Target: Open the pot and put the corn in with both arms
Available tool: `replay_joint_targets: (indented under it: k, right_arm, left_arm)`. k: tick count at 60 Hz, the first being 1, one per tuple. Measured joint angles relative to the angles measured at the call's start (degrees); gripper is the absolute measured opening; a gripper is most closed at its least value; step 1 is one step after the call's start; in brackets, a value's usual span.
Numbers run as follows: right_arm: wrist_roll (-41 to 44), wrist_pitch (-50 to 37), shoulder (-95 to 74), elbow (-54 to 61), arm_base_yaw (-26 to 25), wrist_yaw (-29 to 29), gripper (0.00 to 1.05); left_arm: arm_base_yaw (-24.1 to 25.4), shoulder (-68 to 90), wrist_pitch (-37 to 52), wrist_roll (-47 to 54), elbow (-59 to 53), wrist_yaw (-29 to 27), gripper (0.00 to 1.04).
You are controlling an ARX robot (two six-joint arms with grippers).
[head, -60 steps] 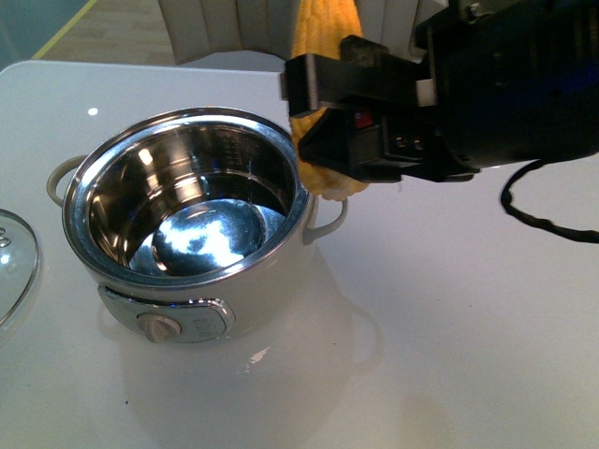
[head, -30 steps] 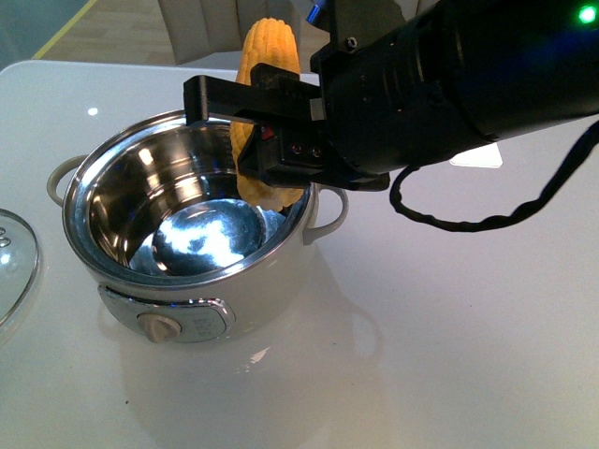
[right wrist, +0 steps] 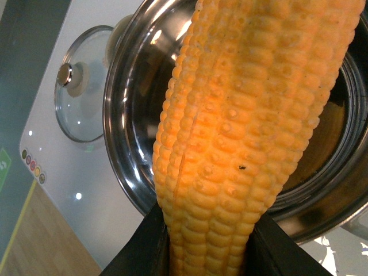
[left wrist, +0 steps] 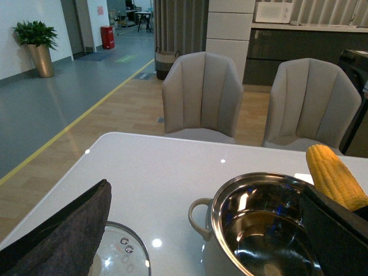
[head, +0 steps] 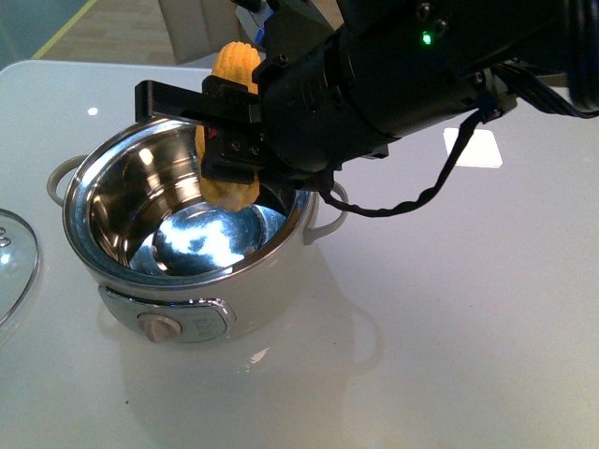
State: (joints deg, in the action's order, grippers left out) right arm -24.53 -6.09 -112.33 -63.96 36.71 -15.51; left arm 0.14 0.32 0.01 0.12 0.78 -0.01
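The cream-white pot stands uncovered on the white table, its steel inside bare. My right gripper is shut on the yellow corn and holds it roughly upright over the pot's opening, the lower end level with the rim. In the right wrist view the corn fills the picture between the black fingers, with the pot's rim beneath. My left gripper is open with nothing in it, left of the pot, and the corn shows past it.
The glass lid lies flat on the table left of the pot, under my left gripper's finger. A cable hangs from the right arm. A white patch shows at the back right. Chairs stand beyond the far edge.
The right gripper has carried the corn leftward from beside the pot's right handle to over the opening, and the cob's lower end has come down to the rim.
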Motion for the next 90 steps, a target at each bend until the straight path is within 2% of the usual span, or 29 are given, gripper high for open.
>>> replay_joint_targets:
  k: [31, 68, 90]
  right_arm:
    - [-0.2, 2.1, -6.3, -4.2, 2.8, 1.4, 0.23]
    - [-1.0, 7.1, -12.5, -11.9, 3.8, 4.1, 0.23]
    - [-1.5, 7.5, -12.5, -11.9, 3.8, 5.0, 0.78]
  left_arm:
    - [0.0, 0.0, 0.0, 0.0, 0.0, 0.0, 0.98]
    - [0.0, 0.0, 0.0, 0.0, 0.0, 0.0, 0.98]
    - [0.0, 0.0, 0.0, 0.0, 0.0, 0.0, 0.98]
